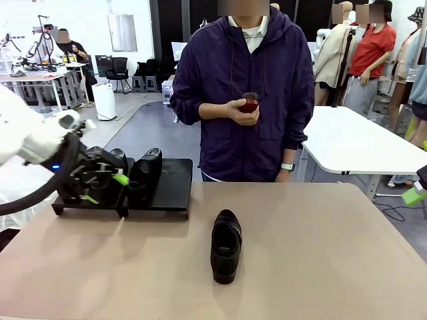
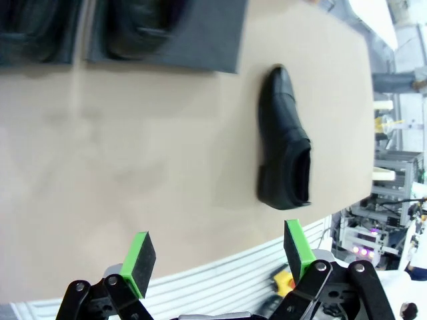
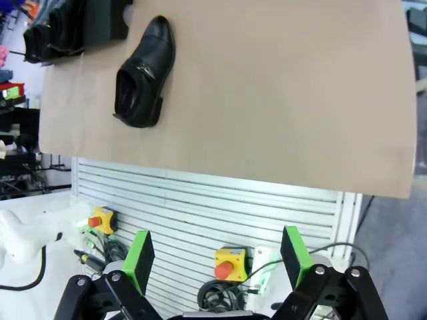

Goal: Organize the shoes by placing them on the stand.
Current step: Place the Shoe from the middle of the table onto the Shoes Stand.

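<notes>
A tan tabletop [image 1: 320,253] fills the near scene in an open workroom with white tables behind it. At its ten o'clock corner sits the stand [image 1: 170,180], two low black platforms side by side. The platform nearer the centre carries one black shoe [image 1: 145,172] on its left half, its right half bare. The other platform is partly hidden by the left gripper [image 1: 100,188]; at least one more shoe [image 1: 119,159] shows there, and the exact count cannot be told. One loose shoe [image 1: 225,245] lies alone near the table's centre, well apart from the stand. Across the table at twelve o'clock a person's hand [image 1: 241,110] holds a small reddish-brown brush [image 1: 249,102]. The left gripper's fingers stand spread, holding nothing; the right gripper [image 3: 217,257] is likewise spread and empty, off the table's edge.
</notes>
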`<state>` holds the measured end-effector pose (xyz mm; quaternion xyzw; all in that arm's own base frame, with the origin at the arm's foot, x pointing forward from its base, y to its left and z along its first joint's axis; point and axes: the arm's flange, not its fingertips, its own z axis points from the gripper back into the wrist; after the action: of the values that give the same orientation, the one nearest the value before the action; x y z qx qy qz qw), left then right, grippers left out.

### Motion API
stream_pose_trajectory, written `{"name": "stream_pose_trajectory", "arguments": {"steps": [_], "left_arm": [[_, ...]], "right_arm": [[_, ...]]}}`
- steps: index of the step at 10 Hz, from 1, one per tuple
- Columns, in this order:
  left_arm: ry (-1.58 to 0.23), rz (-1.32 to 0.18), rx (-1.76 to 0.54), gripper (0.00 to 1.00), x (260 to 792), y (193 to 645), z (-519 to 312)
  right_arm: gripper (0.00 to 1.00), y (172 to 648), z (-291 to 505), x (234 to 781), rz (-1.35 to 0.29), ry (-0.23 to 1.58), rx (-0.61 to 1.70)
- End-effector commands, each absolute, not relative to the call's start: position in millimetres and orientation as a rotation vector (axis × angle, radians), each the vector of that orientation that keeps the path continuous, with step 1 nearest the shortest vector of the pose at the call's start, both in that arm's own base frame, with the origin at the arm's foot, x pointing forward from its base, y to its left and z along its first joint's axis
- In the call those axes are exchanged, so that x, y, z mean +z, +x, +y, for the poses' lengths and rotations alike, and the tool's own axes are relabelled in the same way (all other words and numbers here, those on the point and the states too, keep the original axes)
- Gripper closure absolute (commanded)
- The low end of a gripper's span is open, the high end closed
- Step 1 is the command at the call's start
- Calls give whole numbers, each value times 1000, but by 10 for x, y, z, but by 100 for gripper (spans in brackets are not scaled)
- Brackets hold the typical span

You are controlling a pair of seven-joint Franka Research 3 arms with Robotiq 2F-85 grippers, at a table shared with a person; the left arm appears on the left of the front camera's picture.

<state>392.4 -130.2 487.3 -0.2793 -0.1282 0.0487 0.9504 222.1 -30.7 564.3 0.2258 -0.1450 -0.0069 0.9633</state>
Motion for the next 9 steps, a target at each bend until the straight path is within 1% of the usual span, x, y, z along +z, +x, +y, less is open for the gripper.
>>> {"name": "stream_pose_trajectory", "arguments": {"steps": [1,2,4,5,6,7,9], "left_arm": [[-494,-108,202,0,4863,4330,-2651],[-404,41,132,0,4660,4411,-3148],[-328,160,85,0,4344,4427,-3731],[-253,174,58,0,4169,4404,-3962],[-170,78,93,0,4112,4497,-3992],[-331,152,102,0,4044,4231,-3889],[-331,152,102,0,4044,4231,-3889]], "right_arm": [[0,2225,-333,5671,-296,471,4],[0,2225,-333,5671,-296,471,4],[0,2225,-333,5671,-296,471,4],[0,2225,-333,5671,-296,471,4],[0,2225,-333,5671,-296,471,4],[0,2225,-333,5671,-296,471,4],[0,2225,-333,5671,-296,471,4]]}}
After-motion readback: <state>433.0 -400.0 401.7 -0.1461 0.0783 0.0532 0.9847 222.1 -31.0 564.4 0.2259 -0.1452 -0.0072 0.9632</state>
